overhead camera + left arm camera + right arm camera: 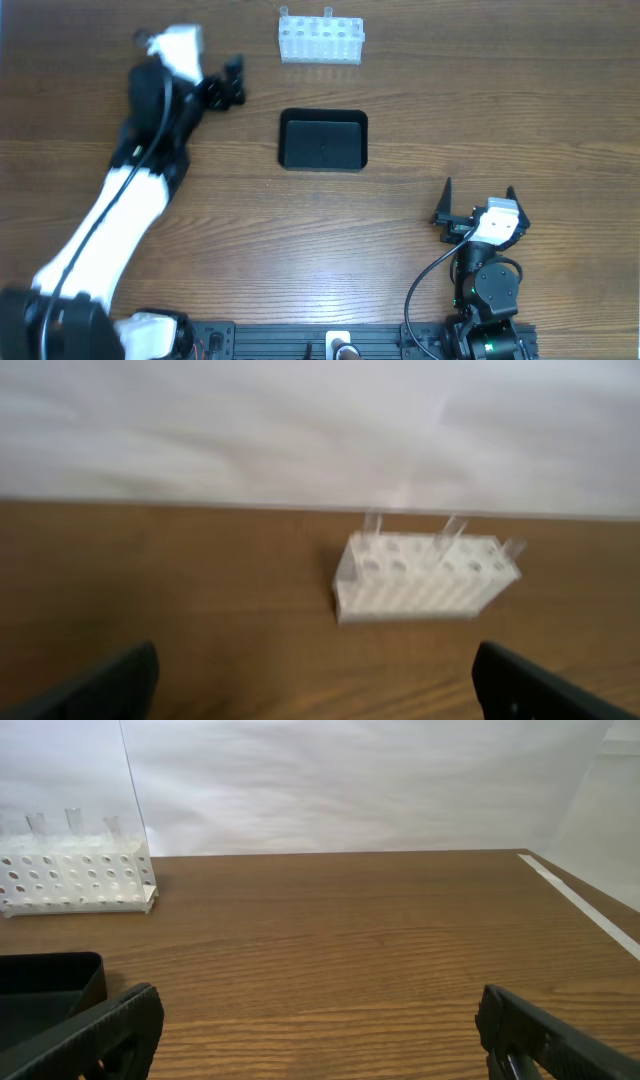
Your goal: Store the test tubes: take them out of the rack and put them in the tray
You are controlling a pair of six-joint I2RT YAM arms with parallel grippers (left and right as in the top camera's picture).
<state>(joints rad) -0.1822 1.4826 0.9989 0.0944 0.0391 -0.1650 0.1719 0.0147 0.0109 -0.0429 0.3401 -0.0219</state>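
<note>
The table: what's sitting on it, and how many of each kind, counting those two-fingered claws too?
Test tubes: 3
Rack: 1
Tray: 1
Grippers: 2, the left gripper and the right gripper
Total: 7

The left arm (120, 200) is lying stretched far out from its base on the left side, and the left gripper (232, 85) is pointing forward with its 2 fingers (110, 682) standing wide apart. The right arm (488, 280) is sitting folded close to its base. The right gripper (478, 203) is aiming forward, its 2 fingers (100, 1030) also spread wide.
</note>
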